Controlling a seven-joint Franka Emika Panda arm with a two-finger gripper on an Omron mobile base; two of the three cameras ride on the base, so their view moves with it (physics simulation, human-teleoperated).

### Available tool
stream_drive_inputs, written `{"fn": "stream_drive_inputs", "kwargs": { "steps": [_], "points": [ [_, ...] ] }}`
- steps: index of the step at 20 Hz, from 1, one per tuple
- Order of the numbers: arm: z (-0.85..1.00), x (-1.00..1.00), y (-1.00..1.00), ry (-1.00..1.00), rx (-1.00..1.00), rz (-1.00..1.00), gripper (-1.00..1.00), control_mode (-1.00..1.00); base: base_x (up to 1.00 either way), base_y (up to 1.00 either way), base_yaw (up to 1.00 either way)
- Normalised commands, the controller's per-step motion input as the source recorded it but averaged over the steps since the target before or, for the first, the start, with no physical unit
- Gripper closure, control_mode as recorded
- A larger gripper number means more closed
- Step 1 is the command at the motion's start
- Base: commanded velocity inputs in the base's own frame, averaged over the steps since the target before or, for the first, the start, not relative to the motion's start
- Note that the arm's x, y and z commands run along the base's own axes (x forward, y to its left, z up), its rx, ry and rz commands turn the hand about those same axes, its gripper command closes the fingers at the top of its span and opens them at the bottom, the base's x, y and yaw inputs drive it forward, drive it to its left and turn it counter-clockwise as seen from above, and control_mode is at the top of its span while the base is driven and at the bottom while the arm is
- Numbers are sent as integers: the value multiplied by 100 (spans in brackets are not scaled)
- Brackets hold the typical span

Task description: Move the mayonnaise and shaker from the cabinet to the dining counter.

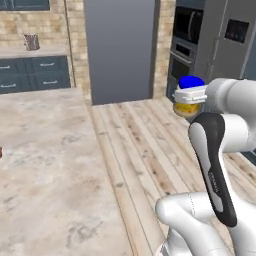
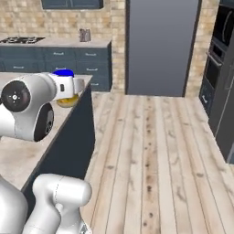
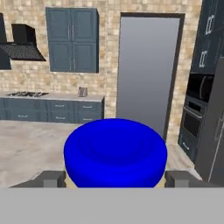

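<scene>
My gripper (image 3: 115, 178) is shut on the mayonnaise (image 1: 189, 102), a squat jar with yellowish contents and a bright blue lid (image 3: 115, 151). The jar hangs upright in the air, gripped just below its lid. In the left base view the gripper (image 1: 190, 95) holds it over the wooden floor, to the right of the dining counter (image 1: 45, 165). From the right base view the jar (image 2: 67, 99) and gripper (image 2: 68, 86) sit by the far corner of the counter (image 2: 18, 155). Both dark fingertips (image 3: 52, 178) flank the lid. The shaker is out of view.
A grey door panel (image 1: 120, 47) stands straight ahead across the plank floor (image 2: 151, 151). An oven stack (image 1: 185, 50) and tall dark units line the right. A far counter with blue drawers (image 2: 55, 59), a grey holder (image 3: 82, 92) and a shut wall cabinet (image 3: 72, 39) lie left.
</scene>
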Motion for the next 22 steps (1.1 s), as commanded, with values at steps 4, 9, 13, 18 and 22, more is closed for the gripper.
{"fn": "stream_drive_inputs", "kwargs": {
  "steps": [4,9,13,18,22],
  "points": [
    [0,0,0,0,0,0,100,100,-46,-22,67],
    [0,0,0,0,0,0,100,100,-60,-44,70],
    [0,0,0,0,0,0,100,100,-64,-52,71],
    [0,0,0,0,0,0,100,100,-41,-59,73],
    [0,0,0,0,0,0,100,100,-1,-68,62]
  ]
}}
